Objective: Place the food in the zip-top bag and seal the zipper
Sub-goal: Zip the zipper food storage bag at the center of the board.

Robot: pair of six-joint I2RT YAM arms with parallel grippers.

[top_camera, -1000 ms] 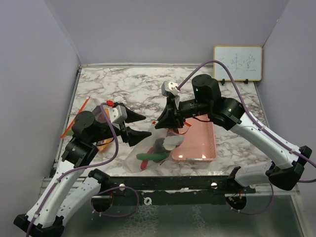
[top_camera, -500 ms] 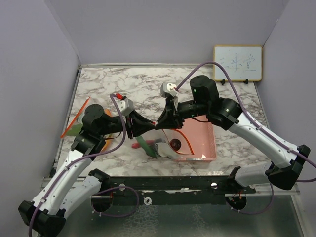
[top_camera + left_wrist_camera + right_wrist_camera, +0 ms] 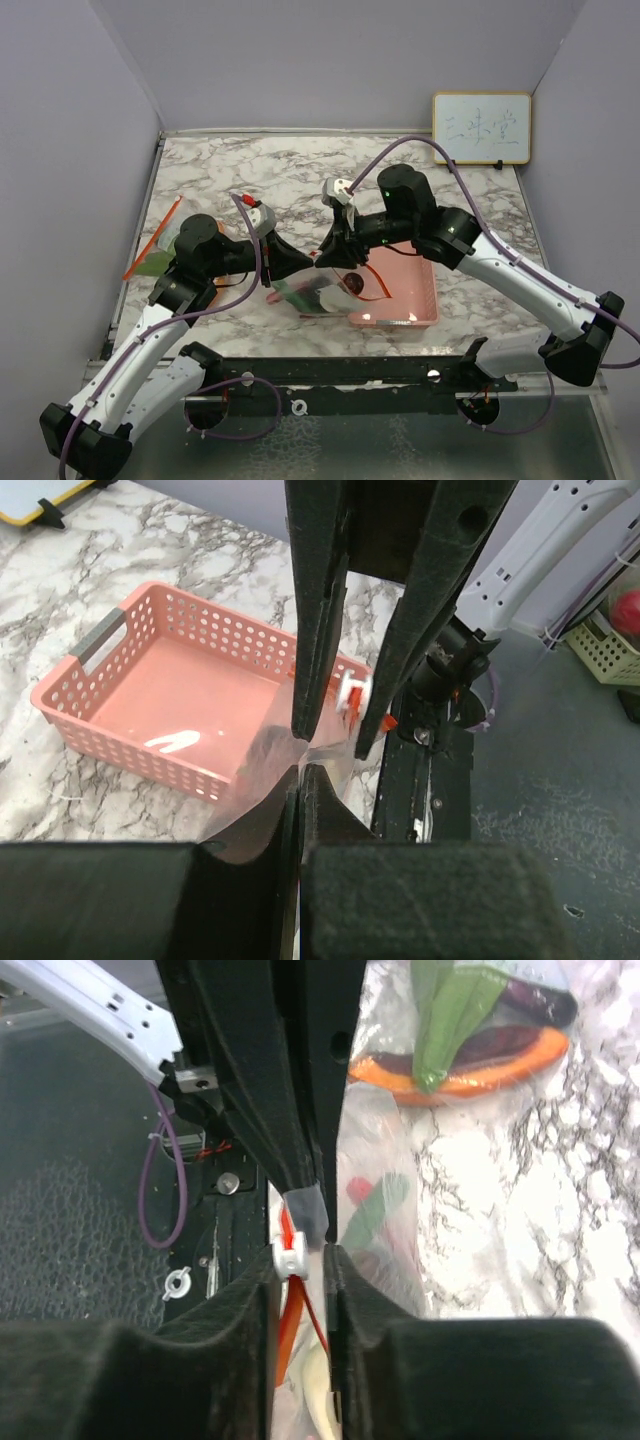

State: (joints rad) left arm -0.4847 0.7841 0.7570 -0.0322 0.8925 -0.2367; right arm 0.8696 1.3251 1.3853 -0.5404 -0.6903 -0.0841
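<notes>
The table (image 3: 250, 170) is white marble with grey veins. The basket (image 3: 140, 755) is pink, dotted with round holes. The bag (image 3: 385, 1150) is clear, its zipper (image 3: 292, 1320) red, its slider (image 3: 288, 1254) white. The food (image 3: 375, 1210) inside shows green and red. The cable (image 3: 150, 1120) is purple; the whiteboard (image 3: 481, 127) has a yellow frame.

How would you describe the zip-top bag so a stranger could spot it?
Find the pink basket on the marble table. Against its left edge is a clear plastic bag with green food inside. Unlike the other food farther left, it is pinched by the left gripper.
</notes>
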